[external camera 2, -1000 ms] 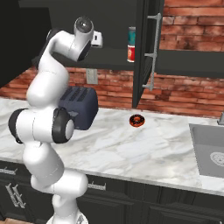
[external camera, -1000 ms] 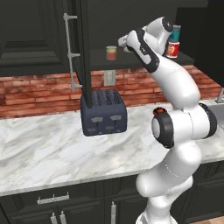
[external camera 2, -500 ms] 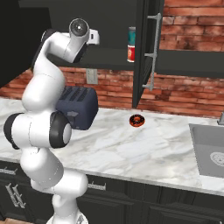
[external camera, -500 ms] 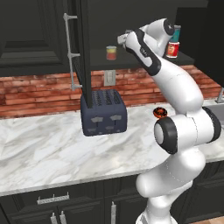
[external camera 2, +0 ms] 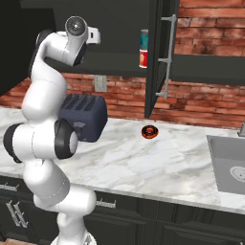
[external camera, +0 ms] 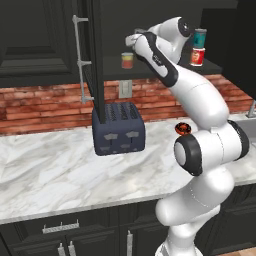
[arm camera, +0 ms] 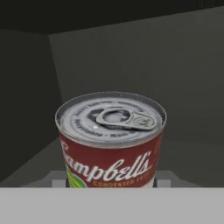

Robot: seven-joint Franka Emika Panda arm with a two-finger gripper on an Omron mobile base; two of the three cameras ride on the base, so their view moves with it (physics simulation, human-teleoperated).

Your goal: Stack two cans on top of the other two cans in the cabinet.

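1. Campbell's-style can (arm camera: pixel 111 140) with its red, cream and green label sits right between the pincer's jaws in the hand view — ring-pull lid up, upright, inside the dark cabinet interior. The jaws are open around it; the fingertips themselves show at the bottom on either side of the can.
2. Gripper (external camera: pixel 131 40) reaches into the open cabinet (external camera: pixel 165 67) at shelf height, seen in the left base view at the end of the white arm.
3. Just beside the hand on the shelf board stands a short red-orange can (external camera: pixel 127 60) with a pale top, apart from the hand.
4. Farther along the shelf, the teal-blue can (external camera: pixel 200 37) rests on top of the red can with a white band (external camera: pixel 197 56) — a stack of two.
5. Cabinet door (external camera: pixel 95 60) stands open, its long silver bar handle (external camera: pixel 77 60) facing out.
6. Below, on the marble counter (external camera: pixel 50 170), sits a dark blue toaster (external camera: pixel 118 128), with a small doughnut (external camera 2: pixel 150 131) well apart from it.
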